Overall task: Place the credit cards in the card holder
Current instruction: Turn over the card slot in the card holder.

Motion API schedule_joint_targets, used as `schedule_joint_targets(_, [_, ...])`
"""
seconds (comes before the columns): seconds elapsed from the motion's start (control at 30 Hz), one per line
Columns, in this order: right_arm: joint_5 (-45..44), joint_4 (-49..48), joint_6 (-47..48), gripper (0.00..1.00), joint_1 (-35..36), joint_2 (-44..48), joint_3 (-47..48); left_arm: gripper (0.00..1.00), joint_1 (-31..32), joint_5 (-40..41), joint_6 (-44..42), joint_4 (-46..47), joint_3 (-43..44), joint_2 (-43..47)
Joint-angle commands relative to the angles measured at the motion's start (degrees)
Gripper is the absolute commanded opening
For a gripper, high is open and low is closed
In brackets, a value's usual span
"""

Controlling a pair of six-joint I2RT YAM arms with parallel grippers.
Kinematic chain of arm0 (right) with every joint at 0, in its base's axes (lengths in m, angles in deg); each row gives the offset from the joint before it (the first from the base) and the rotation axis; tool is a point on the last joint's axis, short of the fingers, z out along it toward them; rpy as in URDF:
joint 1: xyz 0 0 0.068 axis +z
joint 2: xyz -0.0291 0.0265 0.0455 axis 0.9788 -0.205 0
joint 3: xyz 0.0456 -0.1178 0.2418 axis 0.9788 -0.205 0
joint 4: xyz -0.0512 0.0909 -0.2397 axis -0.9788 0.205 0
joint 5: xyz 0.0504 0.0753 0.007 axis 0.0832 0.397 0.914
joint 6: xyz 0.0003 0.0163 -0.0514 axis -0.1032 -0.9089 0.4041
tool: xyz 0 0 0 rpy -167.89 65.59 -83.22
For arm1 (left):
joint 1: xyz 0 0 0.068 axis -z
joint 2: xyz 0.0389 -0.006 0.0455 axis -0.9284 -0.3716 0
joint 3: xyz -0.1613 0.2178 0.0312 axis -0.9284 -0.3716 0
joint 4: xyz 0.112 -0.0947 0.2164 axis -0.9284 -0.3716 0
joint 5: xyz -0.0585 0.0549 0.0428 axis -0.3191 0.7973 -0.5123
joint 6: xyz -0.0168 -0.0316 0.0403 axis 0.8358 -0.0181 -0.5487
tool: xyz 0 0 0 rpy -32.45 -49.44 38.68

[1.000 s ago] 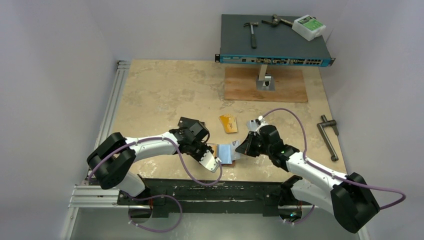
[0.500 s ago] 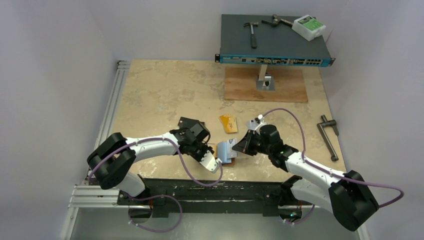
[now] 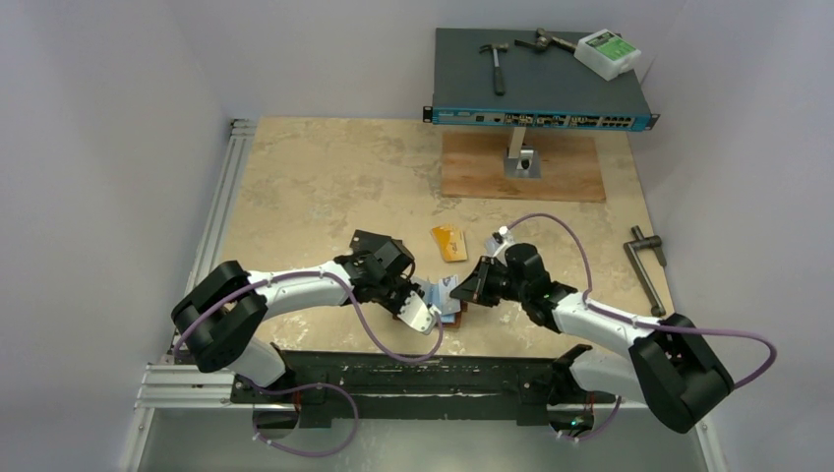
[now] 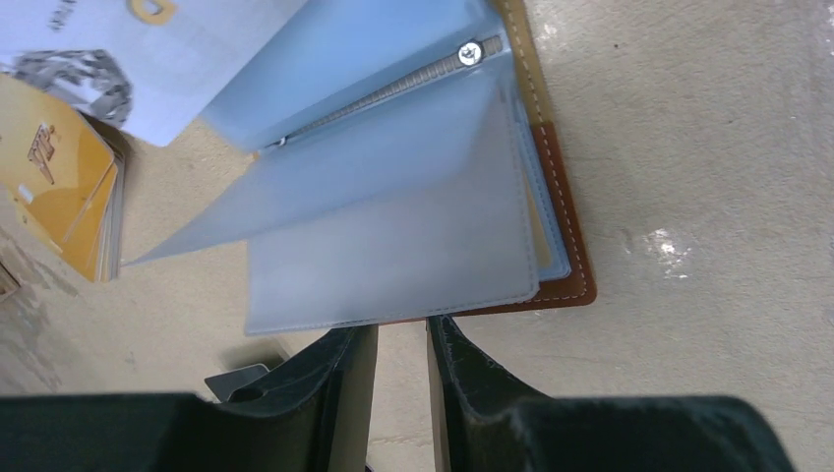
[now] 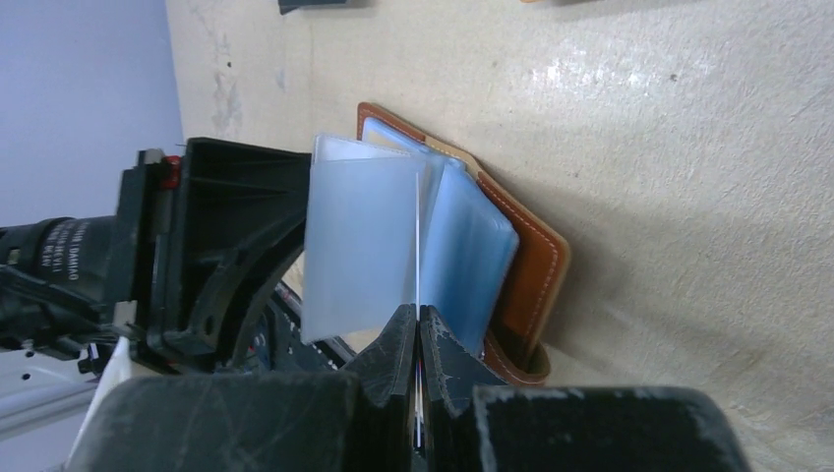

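Note:
The brown leather card holder point(image 3: 447, 305) lies open near the front of the table, its light blue sleeves point(image 4: 393, 236) fanned up. My right gripper point(image 5: 419, 329) is shut on a silvery white card point(image 4: 148, 49). In the right wrist view the card is edge-on point(image 5: 417, 246) between two sleeves of the holder point(image 5: 536, 261). My left gripper point(image 4: 401, 339) is slightly open and empty at the holder's near-left edge, fingertips just under the sleeve edge. Gold-orange cards point(image 3: 448, 243) lie just behind the holder and show in the left wrist view point(image 4: 59, 187). Black cards point(image 3: 368, 241) lie behind the left gripper point(image 3: 418, 313).
A network switch point(image 3: 541, 88) sits on a stand and wooden board point(image 3: 521, 167) at the back, with a hammer point(image 3: 495, 59) and a white box point(image 3: 608, 51) on it. A black crank handle point(image 3: 646, 267) lies at the right. An aluminium rail point(image 3: 221, 197) runs along the left edge.
My right gripper has moved left with the white card, bringing it in between the holder's sleeves. The sleeves have lifted and fanned. My left gripper has shifted slightly at the holder's edge.

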State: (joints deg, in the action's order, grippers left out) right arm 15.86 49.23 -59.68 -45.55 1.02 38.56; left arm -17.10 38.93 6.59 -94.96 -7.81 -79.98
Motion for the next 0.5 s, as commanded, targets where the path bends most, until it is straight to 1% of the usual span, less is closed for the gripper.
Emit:
schedule_joint_targets(0.0, [2.7, -4.3, -0.3, 0.00, 0.3, -1.9, 1.4, 0.24, 0.1, 1.2, 3.7, 2.5, 0.0, 1.9])
schedule_joint_targets(0.2, [2.2, -2.0, 0.8, 0.00, 0.2, -0.5, 1.8, 0.24, -0.5, 2.0, 3.6, 0.9, -1.1, 3.5])
schedule_joint_targets(0.3, [0.1, 1.2, 2.2, 0.00, 0.2, -0.6, 3.4, 0.24, -1.5, 2.3, 3.9, 0.5, -0.9, 4.1])
schedule_joint_targets(0.47, [3.8, -2.9, 2.4, 0.00, 0.3, -7.0, 7.5, 0.24, -3.2, 2.7, 5.2, -1.2, 0.4, 5.0])
